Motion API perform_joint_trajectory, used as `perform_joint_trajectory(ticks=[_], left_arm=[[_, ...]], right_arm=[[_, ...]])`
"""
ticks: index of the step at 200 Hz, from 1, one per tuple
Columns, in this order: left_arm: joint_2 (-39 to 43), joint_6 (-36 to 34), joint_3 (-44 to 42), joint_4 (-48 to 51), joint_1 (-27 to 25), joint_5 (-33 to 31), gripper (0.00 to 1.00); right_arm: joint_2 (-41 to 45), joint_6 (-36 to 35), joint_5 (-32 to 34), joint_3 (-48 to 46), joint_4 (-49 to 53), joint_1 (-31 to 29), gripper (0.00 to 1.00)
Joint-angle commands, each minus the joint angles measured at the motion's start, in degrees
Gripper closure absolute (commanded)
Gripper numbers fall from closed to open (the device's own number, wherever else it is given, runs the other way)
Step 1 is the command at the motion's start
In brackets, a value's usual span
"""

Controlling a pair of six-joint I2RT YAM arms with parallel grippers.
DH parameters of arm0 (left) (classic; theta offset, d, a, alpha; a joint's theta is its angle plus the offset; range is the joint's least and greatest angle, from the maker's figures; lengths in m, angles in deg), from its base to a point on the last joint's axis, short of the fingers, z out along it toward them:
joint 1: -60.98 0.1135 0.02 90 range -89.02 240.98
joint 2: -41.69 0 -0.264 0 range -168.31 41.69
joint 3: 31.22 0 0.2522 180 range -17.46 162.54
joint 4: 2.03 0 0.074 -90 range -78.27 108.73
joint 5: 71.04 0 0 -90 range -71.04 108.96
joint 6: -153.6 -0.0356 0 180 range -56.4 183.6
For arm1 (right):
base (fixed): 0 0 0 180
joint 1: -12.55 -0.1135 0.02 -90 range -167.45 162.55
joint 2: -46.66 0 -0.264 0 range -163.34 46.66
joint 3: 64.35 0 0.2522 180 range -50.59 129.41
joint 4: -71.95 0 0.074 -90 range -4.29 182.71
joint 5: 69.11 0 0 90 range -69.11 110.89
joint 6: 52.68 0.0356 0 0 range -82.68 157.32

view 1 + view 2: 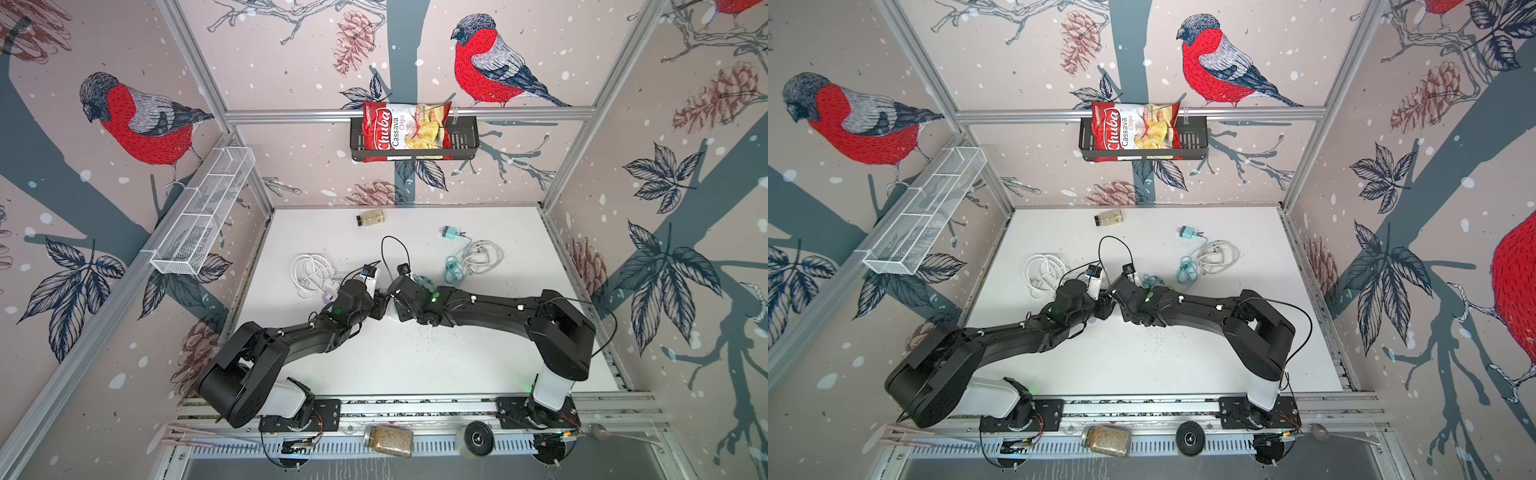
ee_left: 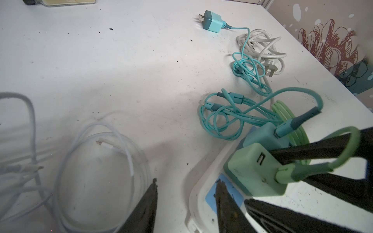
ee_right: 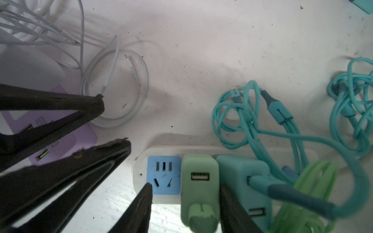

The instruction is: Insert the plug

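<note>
At the near centre of the table, we find the right gripper with its jaws spread to either side of the green plug, one finger standing clear of it. The green plug stands in the white power strip, between a free blue socket and a teal charger. The left gripper is likewise spread and holds nothing. Farther back we see teal cable coils, a loose teal plug and a jar on its side.
</note>
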Motion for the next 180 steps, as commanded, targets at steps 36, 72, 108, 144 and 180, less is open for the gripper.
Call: perform_joint_trajectory(ticks=[36,72,108,144,180], left_arm=[[-0.92,-0.15,1.36,-3.05,-0.24,1.30,0.53],[-1.92,0.11,2.21,-3.49,-0.54,1.86,0.53],[-2.11,0.34,2.87,-3.42,-0.96,2.22,0.54],[-2.54,0.36,3.61,-3.04,-1.32,2.37,0.54],[-3.54,0.73,4.23,-3.54,-2.07,2.52,0.54]], right_arm=[[3.15,2.30,0.99,-0.53,1.49,-0.82,0.45],[4.38,2.75,2.18,-0.18,2.67,-1.78,0.45],[5.62,3.24,4.63,-0.28,4.29,-1.74,0.46],[9.78,4.17,2.81,-2.58,4.35,-1.81,0.49],[15.38,4.97,4.23,-4.92,4.01,-1.64,0.50]])
